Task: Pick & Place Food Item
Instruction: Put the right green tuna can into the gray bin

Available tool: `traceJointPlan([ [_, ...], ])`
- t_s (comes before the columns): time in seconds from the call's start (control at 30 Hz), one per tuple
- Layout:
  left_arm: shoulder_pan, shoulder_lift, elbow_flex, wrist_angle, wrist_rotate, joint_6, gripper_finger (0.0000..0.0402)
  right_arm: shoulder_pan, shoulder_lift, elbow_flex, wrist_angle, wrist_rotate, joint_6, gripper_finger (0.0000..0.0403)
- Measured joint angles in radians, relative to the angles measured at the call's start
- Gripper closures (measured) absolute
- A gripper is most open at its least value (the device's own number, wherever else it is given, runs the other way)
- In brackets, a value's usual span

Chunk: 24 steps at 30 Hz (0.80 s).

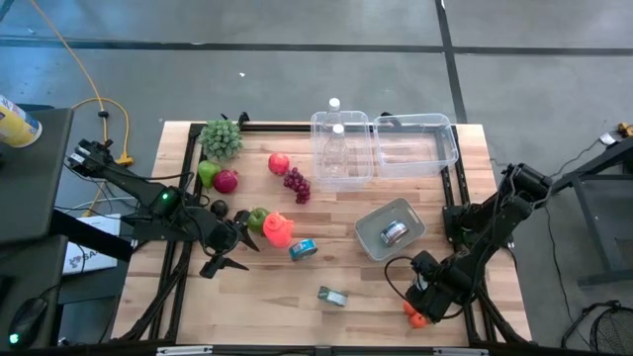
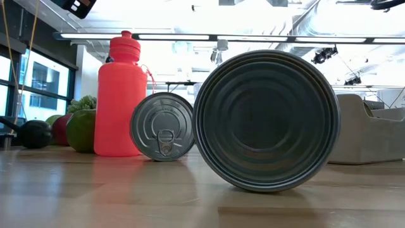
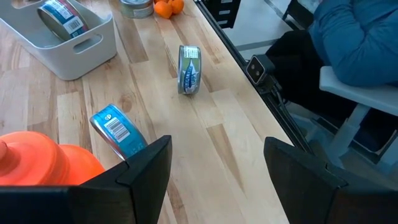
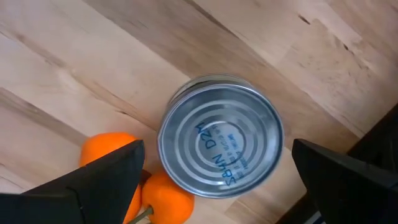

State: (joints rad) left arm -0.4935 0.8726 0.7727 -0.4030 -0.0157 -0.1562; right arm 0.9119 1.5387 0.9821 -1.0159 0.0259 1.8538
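Observation:
In the right wrist view a silver tin can (image 4: 221, 144) stands upright on the wood beside two oranges (image 4: 112, 155). My right gripper (image 4: 217, 163) hangs open above it, one finger on either side, apart from it. In the high view that gripper (image 1: 427, 295) is at the table's near right corner, hiding the can, with the oranges (image 1: 415, 316) beside it. My left gripper (image 1: 229, 253) is open at the left, next to the green apple (image 1: 257, 218) and the orange-red bottle (image 1: 278, 229). Its wrist view (image 3: 217, 171) looks past a blue can (image 3: 118, 130) lying on its side.
A grey bin (image 1: 376, 220) holds one can (image 1: 394, 233). A blue can (image 1: 303, 249) and another can (image 1: 332, 296) lie on the wood. Fruit, grapes (image 1: 296, 184) and broccoli (image 1: 222, 138) sit far left; two clear containers (image 1: 341, 148) stand at the far edge. A person's blue sleeve (image 3: 354, 37) shows beyond the table.

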Motion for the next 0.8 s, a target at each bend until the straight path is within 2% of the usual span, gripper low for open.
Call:
traceJointPlan([
  [0.8,0.0,0.0,0.0,0.0,0.0,0.0,0.0156,0.0,0.068,-0.001,0.015,-0.002,-0.078,0.0003],
])
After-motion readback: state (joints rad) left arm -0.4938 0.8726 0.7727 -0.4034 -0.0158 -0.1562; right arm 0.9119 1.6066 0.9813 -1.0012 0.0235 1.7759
